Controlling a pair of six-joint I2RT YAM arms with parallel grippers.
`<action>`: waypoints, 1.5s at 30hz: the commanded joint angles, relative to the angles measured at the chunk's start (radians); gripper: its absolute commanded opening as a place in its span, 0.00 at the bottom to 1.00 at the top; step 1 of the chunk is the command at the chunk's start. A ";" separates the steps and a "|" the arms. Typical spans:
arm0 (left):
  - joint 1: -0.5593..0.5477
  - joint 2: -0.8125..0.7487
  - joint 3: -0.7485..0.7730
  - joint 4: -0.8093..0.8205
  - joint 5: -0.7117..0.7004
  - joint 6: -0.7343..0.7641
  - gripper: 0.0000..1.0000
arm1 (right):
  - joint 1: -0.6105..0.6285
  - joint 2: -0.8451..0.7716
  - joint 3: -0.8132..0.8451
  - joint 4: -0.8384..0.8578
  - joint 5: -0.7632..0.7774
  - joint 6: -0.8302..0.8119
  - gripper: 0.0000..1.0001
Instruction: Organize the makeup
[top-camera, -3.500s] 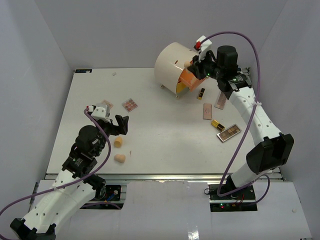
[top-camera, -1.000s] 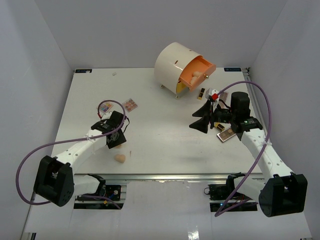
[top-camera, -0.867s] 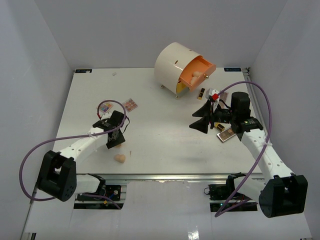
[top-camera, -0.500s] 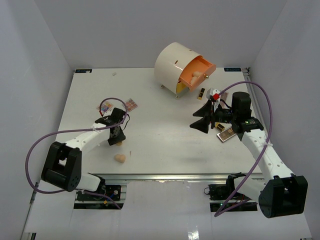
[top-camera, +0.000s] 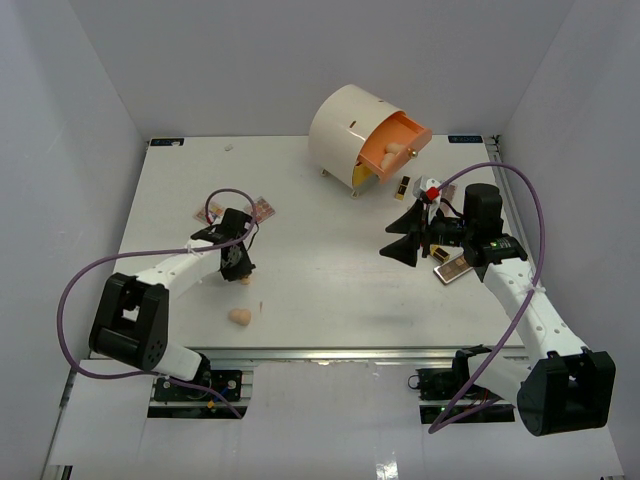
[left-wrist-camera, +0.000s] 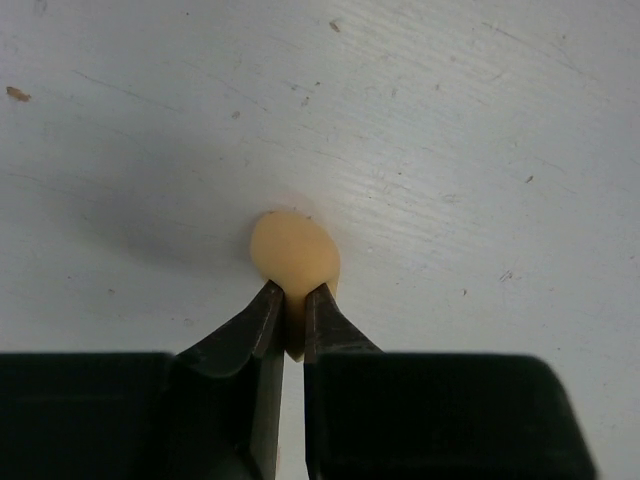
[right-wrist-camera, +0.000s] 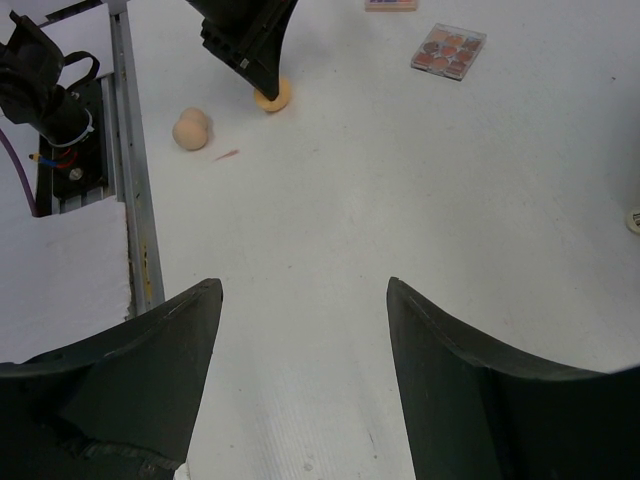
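White tabletop (top-camera: 330, 290) below you: your left gripper (left-wrist-camera: 295, 295) pinches a peach sponge (left-wrist-camera: 293, 250) resting on it, fingers squeezed in; your right gripper (right-wrist-camera: 303, 285) hangs, fingers spread wide.

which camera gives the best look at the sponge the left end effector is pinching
Left wrist: the sponge sits close and central, the left end effector shut on its near end. Top external shows only a peach sliver; right wrist shows it small and distant.
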 joint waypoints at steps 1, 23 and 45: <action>0.012 -0.029 0.042 0.030 0.069 0.034 0.02 | -0.005 -0.002 0.003 0.036 -0.020 0.009 0.73; -0.204 0.348 0.991 0.371 0.675 0.263 0.00 | -0.104 -0.031 -0.001 0.041 0.019 0.006 0.73; -0.361 0.832 1.534 0.397 0.259 0.547 0.39 | -0.212 -0.018 -0.009 0.065 -0.047 0.049 0.73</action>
